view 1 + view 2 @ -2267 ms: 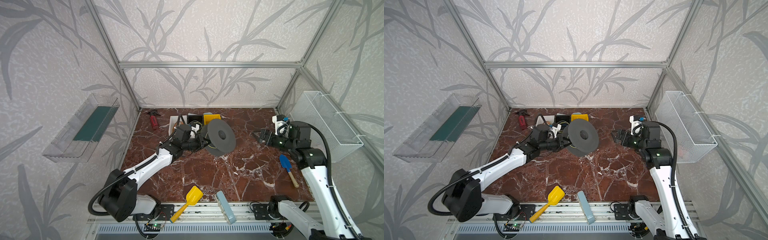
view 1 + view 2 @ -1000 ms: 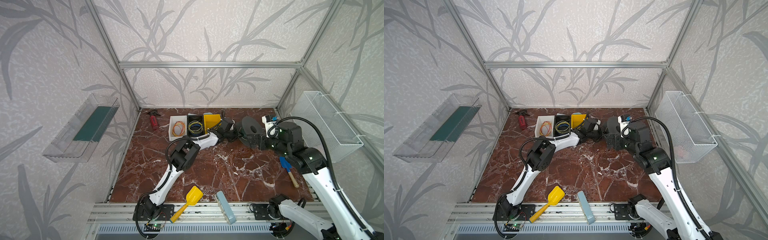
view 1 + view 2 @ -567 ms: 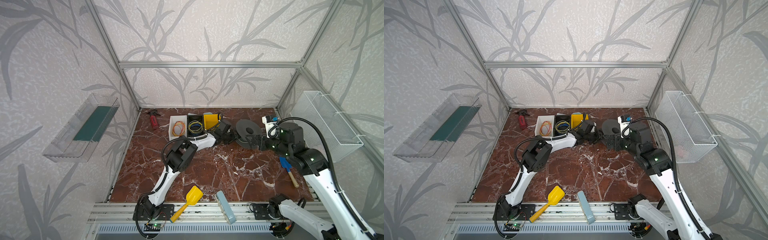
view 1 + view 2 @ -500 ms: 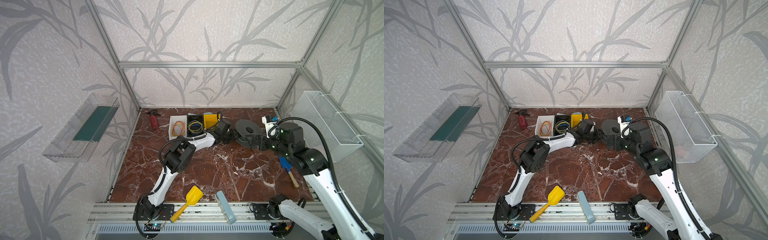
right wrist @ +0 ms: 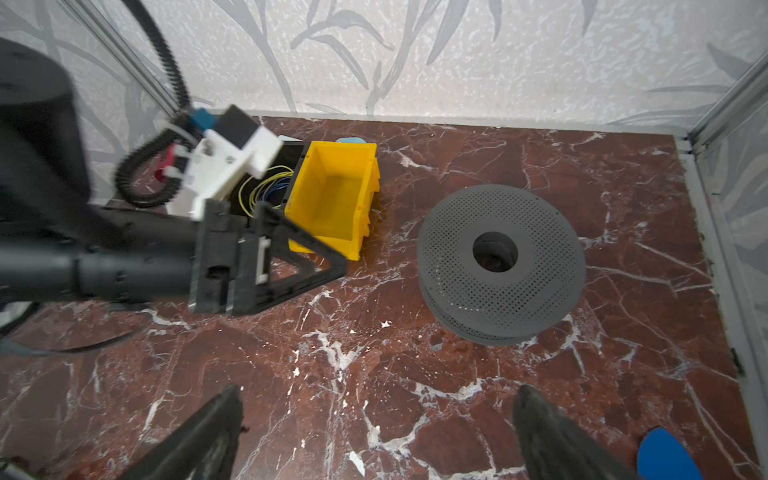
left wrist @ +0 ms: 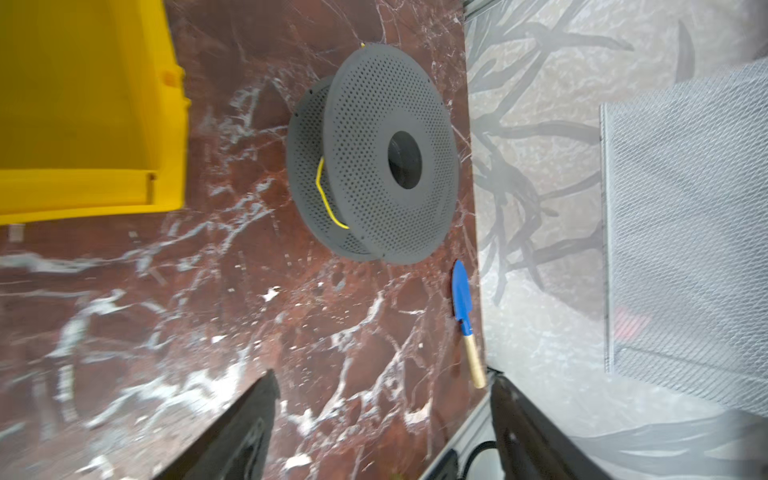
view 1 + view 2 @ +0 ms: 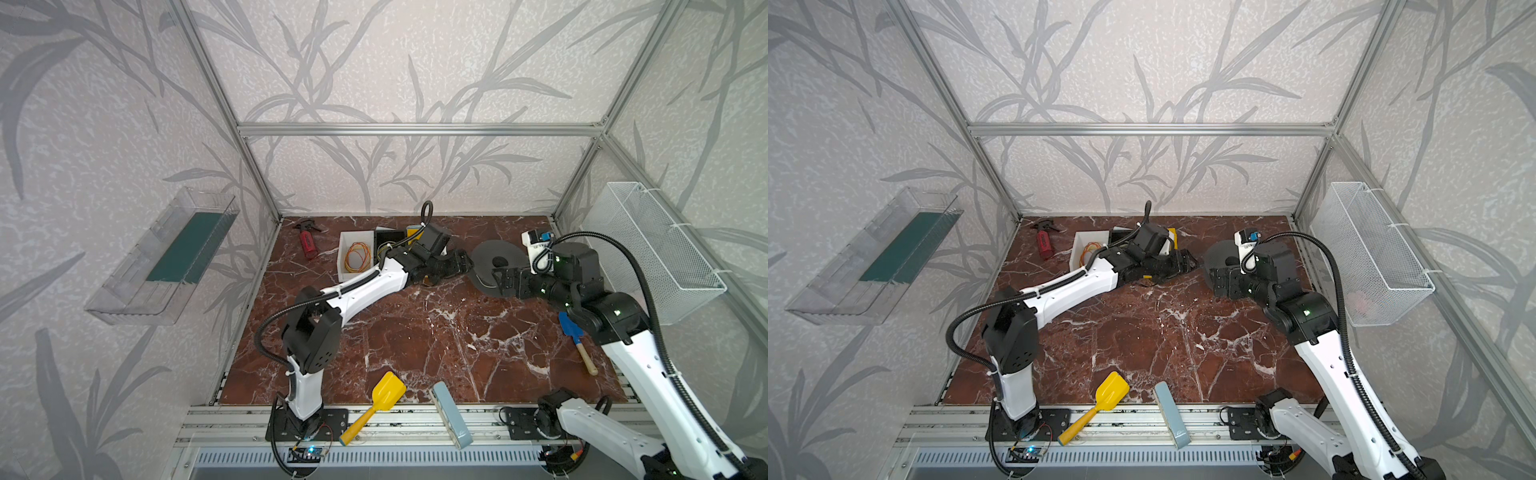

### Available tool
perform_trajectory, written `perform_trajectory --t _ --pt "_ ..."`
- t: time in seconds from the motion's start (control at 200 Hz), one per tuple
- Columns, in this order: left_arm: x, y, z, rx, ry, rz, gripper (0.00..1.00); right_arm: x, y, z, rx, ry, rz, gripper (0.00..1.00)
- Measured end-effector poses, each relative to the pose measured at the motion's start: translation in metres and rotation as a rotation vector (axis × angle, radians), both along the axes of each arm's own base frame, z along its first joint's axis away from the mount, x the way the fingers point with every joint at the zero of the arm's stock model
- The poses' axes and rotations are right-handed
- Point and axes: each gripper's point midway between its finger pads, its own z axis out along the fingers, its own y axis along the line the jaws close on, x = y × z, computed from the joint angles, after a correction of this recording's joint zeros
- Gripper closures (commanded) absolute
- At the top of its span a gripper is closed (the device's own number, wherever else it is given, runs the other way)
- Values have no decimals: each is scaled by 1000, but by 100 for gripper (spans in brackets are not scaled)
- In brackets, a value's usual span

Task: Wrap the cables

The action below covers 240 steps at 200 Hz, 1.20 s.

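A grey perforated spool (image 7: 496, 259) (image 7: 1221, 253) lies flat at the back right of the marble table. In the left wrist view a short stretch of the thin yellow cable (image 6: 320, 187) shows between the spool's (image 6: 374, 153) two flanges; the rest is hidden. My left gripper (image 7: 465, 264) (image 6: 382, 378) is open and empty, just left of the spool and clear of it. My right gripper (image 7: 500, 280) (image 5: 378, 392) is open and empty, at the spool's (image 5: 500, 266) near side.
Behind the left gripper stand a yellow bin (image 5: 332, 199), a black bin of blue-and-yellow wires (image 5: 266, 187) and a white bin with orange wire (image 7: 357, 257). A blue trowel (image 7: 575, 336) lies right, a yellow scoop (image 7: 386, 390) and pale block (image 7: 451, 411) in front.
The left gripper carried the spool to the right, then opened and drew back to the left. The spool now lies flat on the table. The right gripper stayed open.
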Motion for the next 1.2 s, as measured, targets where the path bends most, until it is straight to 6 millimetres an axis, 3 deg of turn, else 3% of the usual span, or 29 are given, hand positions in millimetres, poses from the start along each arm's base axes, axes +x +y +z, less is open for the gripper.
perform_trajectory --t 0.07,0.17,0.26,0.385,0.485,0.635,0.775,0.92,1.07,1.199 --pt "-11 30 4 83 -27 4 6 7 -6 -9 -39 -37 -25 1" --pt "-17 85 7 191 -62 41 4 17 -17 -38 -101 -80 -54 1" --pt "-6 159 7 299 -110 155 3 32 -37 -70 -154 -93 -106 1" --pt "2 266 -1 463 -185 344 2 58 -79 -105 -167 -64 -242 1" --pt "-6 319 -17 585 -265 414 1 69 -94 -118 -161 -80 -283 1" --pt "-22 363 -57 700 -333 454 1 71 -91 -126 -142 -190 -270 1" --pt "-23 397 -75 779 -420 548 0 71 -90 -156 -152 -184 -262 1" --pt "-19 408 -93 849 -518 567 1 85 -88 -179 -153 -176 -249 1" --pt "-5 422 -103 850 -573 626 0 79 -89 -201 -155 -182 -252 1" --pt "10 428 -104 846 -630 658 0 86 -88 -199 -151 -214 -254 1"
